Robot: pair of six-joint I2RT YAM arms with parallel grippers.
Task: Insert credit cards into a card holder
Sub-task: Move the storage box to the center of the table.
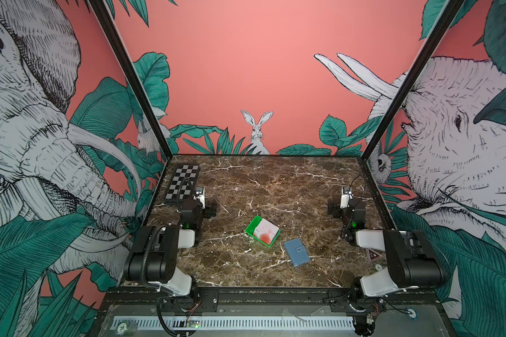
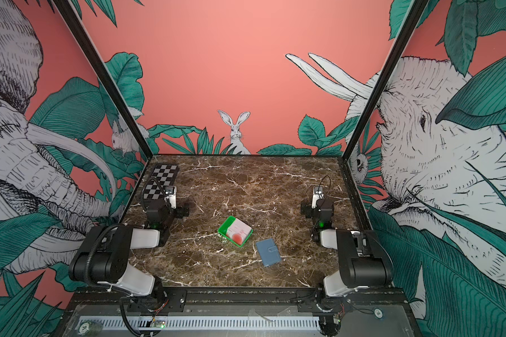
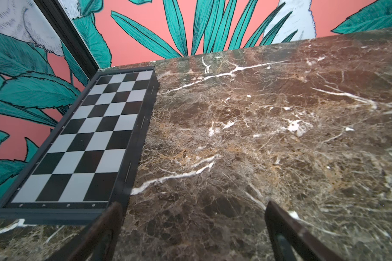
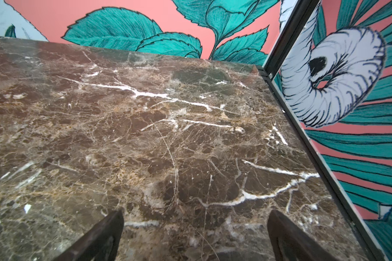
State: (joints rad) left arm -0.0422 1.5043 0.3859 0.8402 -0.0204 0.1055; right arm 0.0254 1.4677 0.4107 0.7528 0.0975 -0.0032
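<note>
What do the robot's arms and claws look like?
The left arm and right arm are chunky black joints with white shells. A ribbed black cable runs along the left arm. The left claw and right claw have dark, flat fingers.

1. I work in a robot test booth, a kind of lab.
2. Printed jungle panels [image 1: 260, 73] close three sides, held by black frame posts [image 1: 129, 76].
3. My left arm [image 1: 155, 256] and right arm [image 1: 409, 259] are mounted on a metal rail [image 1: 275, 297] at the edge of a marble-pattern table [image 1: 275, 181].
4. A checkerboard [image 1: 182, 183] lies in the far corner.
</note>
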